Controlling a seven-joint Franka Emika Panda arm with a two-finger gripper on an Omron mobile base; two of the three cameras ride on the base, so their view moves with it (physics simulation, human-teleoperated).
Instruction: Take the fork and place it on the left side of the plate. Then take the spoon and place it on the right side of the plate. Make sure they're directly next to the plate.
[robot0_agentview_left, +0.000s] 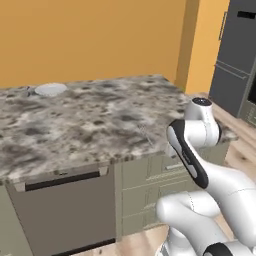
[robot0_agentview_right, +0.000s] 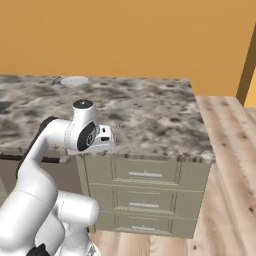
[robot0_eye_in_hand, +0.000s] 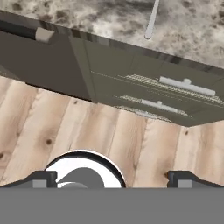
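The small white plate (robot0_agentview_left: 50, 89) lies at the far back left of the marbled counter (robot0_agentview_left: 100, 120); it also shows small at the back in the right base view (robot0_agentview_right: 74, 80). In the hand view a slender pale utensil (robot0_eye_in_hand: 152, 19) lies on the counter just behind its front edge, and I cannot tell whether it is the fork or the spoon. My gripper (robot0_eye_in_hand: 112, 179) hangs in front of the counter, looking down at the drawer fronts and the floor. Its fingertips (robot0_eye_in_hand: 41, 178) stand wide apart with nothing between them.
Below the counter are grey-green drawers (robot0_agentview_right: 145, 175) with bar handles and a dark appliance front (robot0_agentview_left: 65, 210). Wooden floor (robot0_agentview_right: 230, 165) runs to the right of the counter. A dark tall appliance (robot0_agentview_left: 235, 55) stands at the far right, against the orange wall.
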